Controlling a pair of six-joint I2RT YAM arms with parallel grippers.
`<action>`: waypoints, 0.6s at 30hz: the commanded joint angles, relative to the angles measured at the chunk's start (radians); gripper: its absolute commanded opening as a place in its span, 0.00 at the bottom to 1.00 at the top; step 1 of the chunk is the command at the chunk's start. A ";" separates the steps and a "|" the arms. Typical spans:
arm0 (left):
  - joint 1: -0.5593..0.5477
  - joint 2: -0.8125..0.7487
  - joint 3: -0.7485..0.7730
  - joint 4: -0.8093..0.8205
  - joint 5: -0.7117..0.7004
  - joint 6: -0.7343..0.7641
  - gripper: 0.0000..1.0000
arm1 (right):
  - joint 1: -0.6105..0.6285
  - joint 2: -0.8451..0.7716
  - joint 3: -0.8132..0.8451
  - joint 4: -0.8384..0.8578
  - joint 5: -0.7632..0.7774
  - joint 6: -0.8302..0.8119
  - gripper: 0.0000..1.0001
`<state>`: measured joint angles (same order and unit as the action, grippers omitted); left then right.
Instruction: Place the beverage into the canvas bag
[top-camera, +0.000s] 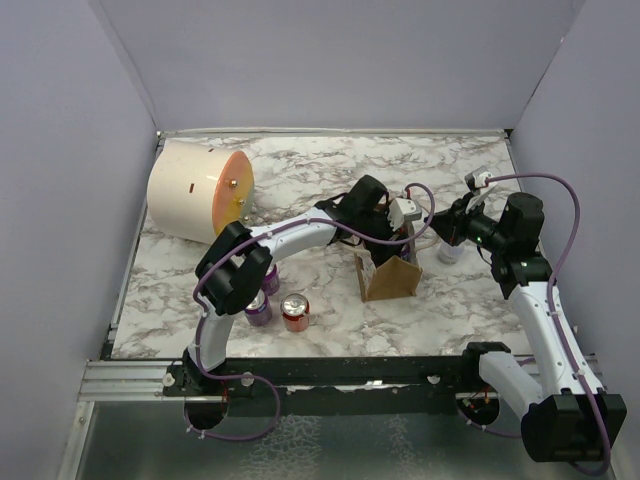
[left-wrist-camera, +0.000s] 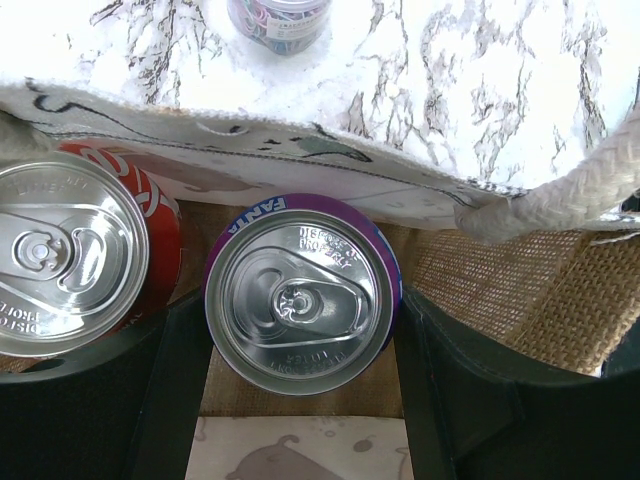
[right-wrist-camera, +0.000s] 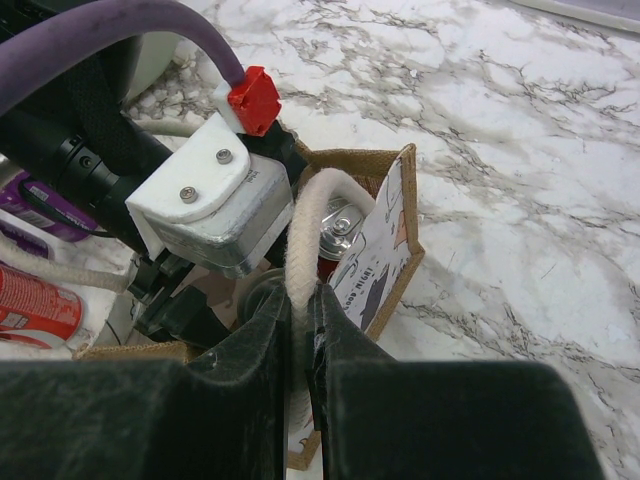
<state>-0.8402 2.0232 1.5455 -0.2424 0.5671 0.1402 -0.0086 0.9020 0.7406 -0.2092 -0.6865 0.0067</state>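
Note:
The canvas bag (top-camera: 390, 278) is a small brown tote standing mid-table. My left gripper (top-camera: 395, 228) reaches down into it. In the left wrist view its fingers (left-wrist-camera: 455, 385) press both sides of a purple Fanta can (left-wrist-camera: 300, 295), upright on the bag's burlap floor (left-wrist-camera: 500, 285). A red can (left-wrist-camera: 65, 255) stands beside it in the bag. My right gripper (top-camera: 442, 225) is shut on the bag's white rope handle (right-wrist-camera: 305, 225), holding it up at the bag's right side (right-wrist-camera: 400, 235). In the right wrist view the right gripper (right-wrist-camera: 308, 330) pinches the rope tightly.
A purple can (top-camera: 258, 308), a red can (top-camera: 295, 313) and another purple can (top-camera: 270, 278) stand near the left arm. A clear plastic jar (top-camera: 450, 250) stands just right of the bag. A big cream cylinder with an orange face (top-camera: 200, 190) lies at back left. Walls enclose the table.

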 joint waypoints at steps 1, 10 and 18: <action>-0.011 -0.011 -0.008 0.071 0.036 -0.010 0.08 | -0.004 -0.009 -0.005 0.016 -0.018 0.007 0.01; -0.011 -0.024 -0.044 0.099 0.055 0.002 0.21 | -0.004 -0.011 -0.008 0.018 -0.012 0.003 0.01; -0.012 -0.033 -0.028 0.085 0.068 0.016 0.35 | -0.004 -0.008 -0.012 0.023 -0.012 0.006 0.01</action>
<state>-0.8402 2.0232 1.5177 -0.1814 0.5846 0.1455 -0.0086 0.9020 0.7403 -0.2089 -0.6865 0.0067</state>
